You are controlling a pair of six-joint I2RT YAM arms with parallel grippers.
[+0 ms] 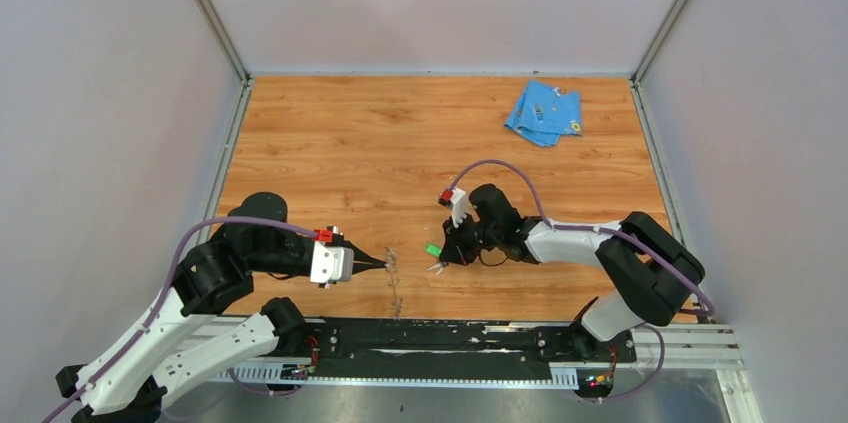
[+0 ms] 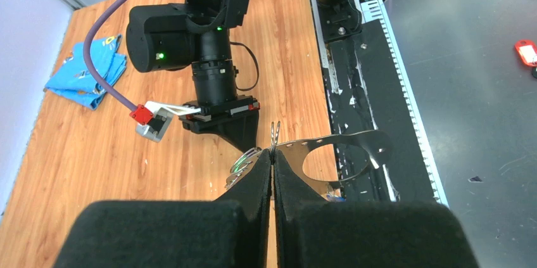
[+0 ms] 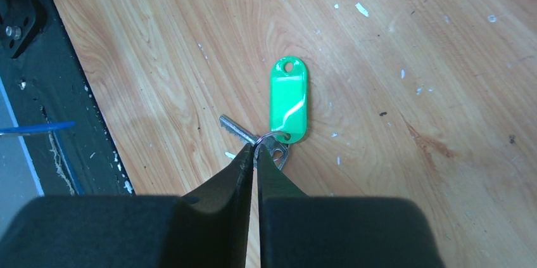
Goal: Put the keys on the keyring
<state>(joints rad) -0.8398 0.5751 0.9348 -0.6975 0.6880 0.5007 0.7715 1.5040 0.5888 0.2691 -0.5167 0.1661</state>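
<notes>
The left pincer [image 2: 272, 153] is shut on the keyring [image 2: 316, 141]. The thin grey band is pinched at its edge, and the loop stands out to the right of the fingertips, above the table edge.

The right pincer [image 3: 255, 149] is closed to a narrow slit on the small wire loop of the green key [image 3: 289, 100]. The green plastic tag lies just ahead of the tips on the table [image 3: 411, 40], and the metal blade [image 3: 235, 128] points off to their left. In the top view the two pincers are seen tip to tip, near each other but apart. The blue key cannot be made out with certainty.

The key is judged to be very light, hard and smooth, so it is likely to swing or slip on its loop. The wire loop, or the flat tag, is the place to take it. The band is judged thin and springy and likely to flex or twist if pushed. It is best held close to where the key is to be threaded.
</notes>
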